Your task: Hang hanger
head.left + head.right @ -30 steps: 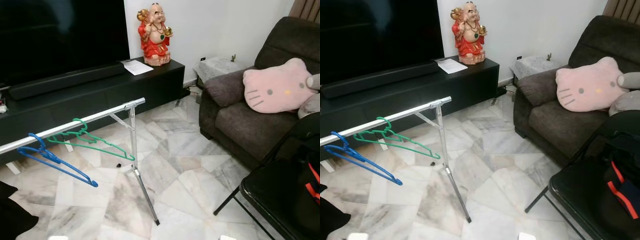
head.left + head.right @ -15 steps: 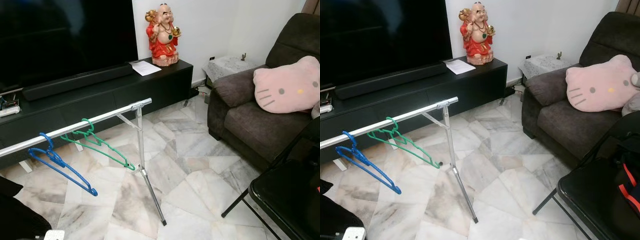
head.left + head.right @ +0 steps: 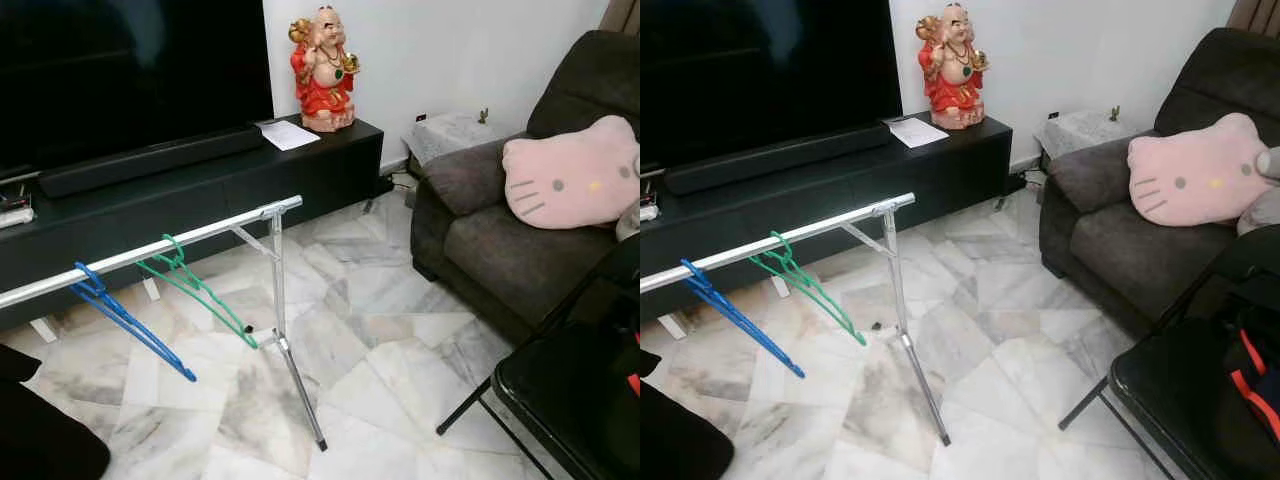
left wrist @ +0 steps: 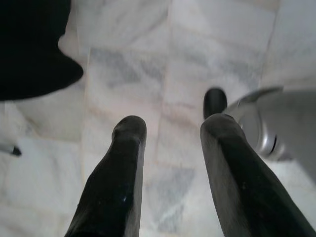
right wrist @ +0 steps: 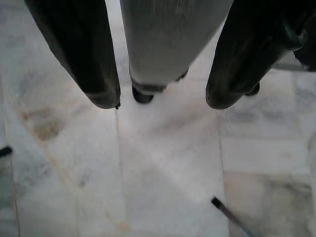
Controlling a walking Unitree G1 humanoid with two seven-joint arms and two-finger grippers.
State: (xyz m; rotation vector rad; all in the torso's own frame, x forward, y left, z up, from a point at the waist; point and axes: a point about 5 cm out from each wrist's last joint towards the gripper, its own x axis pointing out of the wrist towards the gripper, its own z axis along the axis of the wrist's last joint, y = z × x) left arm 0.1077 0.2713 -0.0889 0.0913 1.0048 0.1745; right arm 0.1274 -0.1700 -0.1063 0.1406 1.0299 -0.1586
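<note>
A silver clothes rail point(image 3: 150, 250) runs across the left of the eye views on a folding metal leg point(image 3: 290, 350). Two plastic hangers hang on it by their hooks: a blue hanger point(image 3: 130, 325) near the left end and a green hanger point(image 3: 200, 293) beside it, both seen nearly edge-on. My left gripper point(image 4: 173, 128) hangs over the marble floor, open, with nothing between its fingers. In the right wrist view my right gripper point(image 5: 165, 101) is also open and holds nothing; a silver part of my own body shows beyond the gap.
A black TV bench point(image 3: 200, 185) with a large TV, a sheet of paper and a red figurine point(image 3: 323, 68) lines the wall. On the right stand a dark sofa point(image 3: 490, 240) with a pink cat cushion point(image 3: 570, 185) and a black folding chair point(image 3: 570, 390). A dark shape point(image 3: 40, 440) is at lower left.
The camera has shifted a little. The blue and green hangers have turned on the rail and now look narrower, more edge-on.
</note>
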